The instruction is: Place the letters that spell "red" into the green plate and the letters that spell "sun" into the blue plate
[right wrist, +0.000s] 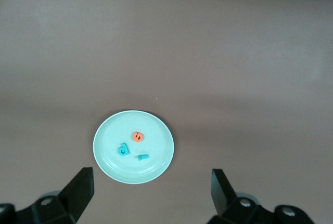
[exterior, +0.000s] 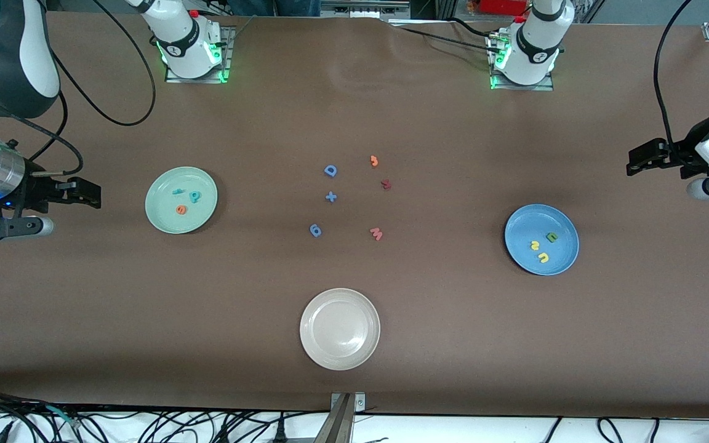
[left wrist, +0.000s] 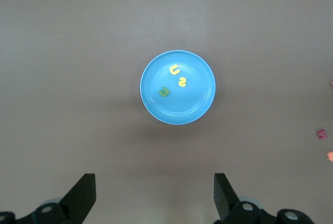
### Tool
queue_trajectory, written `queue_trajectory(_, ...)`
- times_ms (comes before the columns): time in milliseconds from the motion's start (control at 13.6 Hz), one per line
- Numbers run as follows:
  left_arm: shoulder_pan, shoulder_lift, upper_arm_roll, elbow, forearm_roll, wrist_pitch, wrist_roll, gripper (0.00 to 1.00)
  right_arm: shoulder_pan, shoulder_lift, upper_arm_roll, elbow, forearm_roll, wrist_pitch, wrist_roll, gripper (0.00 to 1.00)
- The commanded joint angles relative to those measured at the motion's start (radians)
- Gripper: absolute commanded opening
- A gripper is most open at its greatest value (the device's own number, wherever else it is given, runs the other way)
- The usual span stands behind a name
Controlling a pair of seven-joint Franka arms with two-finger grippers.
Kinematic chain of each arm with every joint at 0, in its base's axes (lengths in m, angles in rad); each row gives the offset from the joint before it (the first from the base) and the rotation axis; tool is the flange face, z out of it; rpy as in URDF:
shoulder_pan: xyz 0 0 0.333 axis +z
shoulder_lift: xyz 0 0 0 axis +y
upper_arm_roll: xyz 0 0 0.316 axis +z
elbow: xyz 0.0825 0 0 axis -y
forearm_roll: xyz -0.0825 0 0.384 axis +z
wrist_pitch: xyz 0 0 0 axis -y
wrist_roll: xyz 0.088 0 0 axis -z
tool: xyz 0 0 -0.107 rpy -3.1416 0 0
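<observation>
Foam characters are lying on the table: a blue "D" [exterior: 330, 170], a blue "+" [exterior: 330, 197], an orange "3" [exterior: 374, 161] and a pink "W" [exterior: 376, 233]. An orange "e" [exterior: 181, 210] is resting in the green plate [exterior: 160, 216]. No printed labels or brands are reading clearly.

arms: white shells, black joint bands | bases: glowing green lights, square metal mounts | cables: black, looping | left claw [exterior: 637, 165]: black | right claw [exterior: 87, 192]: black, silver wrist ring

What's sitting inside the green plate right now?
Three foam letters lie in the green plate: a teal r, a teal d and an orange e. Nothing covers them; neither claw is over the plate.
</observation>
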Motion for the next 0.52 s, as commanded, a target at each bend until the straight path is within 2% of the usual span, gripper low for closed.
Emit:
queue_trajectory(0, -0.001, 0.009, 0.005, 0.021, -0.026, -0.002, 0.021, 1.0, -0.008, -0.031, 0.006, -0.018, 0.016, -0.041, 0.048, 1.0)
queue_trajectory(443, -0.004, 0.017, 0.003, 0.021, -0.024, 0.004, 0.014, 1.0, -0.006, -0.025, 0.008, 0.002, 0.016, -0.044, 0.083, 1.0)
